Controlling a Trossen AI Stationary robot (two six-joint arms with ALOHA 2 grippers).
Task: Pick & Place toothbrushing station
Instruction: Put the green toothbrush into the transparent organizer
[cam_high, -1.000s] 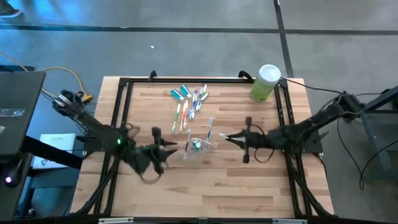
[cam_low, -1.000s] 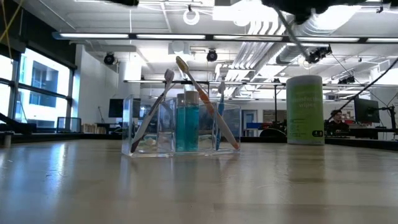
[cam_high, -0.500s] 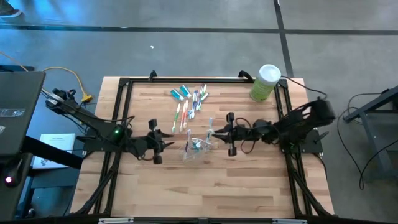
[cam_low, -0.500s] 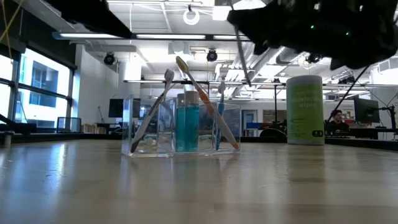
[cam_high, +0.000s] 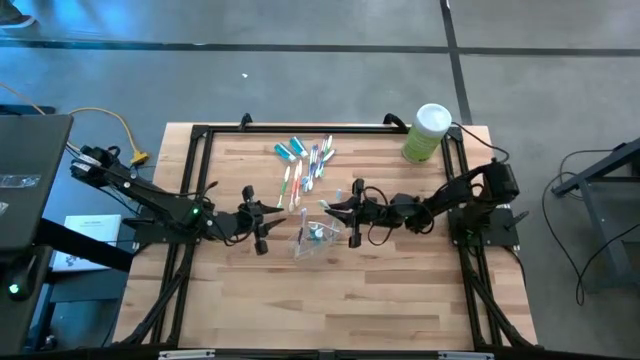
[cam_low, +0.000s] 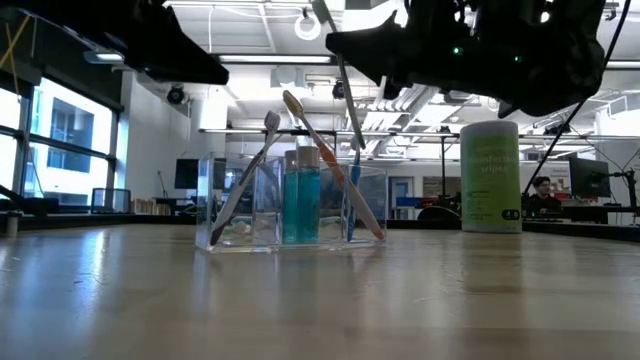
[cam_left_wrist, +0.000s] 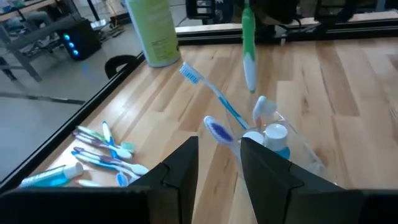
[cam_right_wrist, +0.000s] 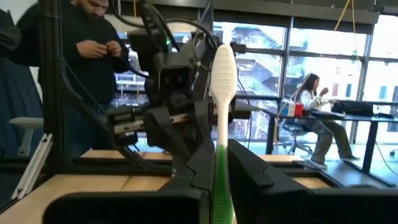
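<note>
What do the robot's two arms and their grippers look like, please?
Both arms are dark, slim and jointed, with looping black cables. The left arm shows a small green light. The left gripper and right gripper each have two flat, matte black fingers.

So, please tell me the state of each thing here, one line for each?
Right pincer: shut on green toothbrush, held above the cup.
Left pincer: open, empty, beside the cup.
Clear cup: upright, holding toothbrushes and two teal tubes.
Loose toothbrushes: lying flat on table.
Green canister: upright.
</note>
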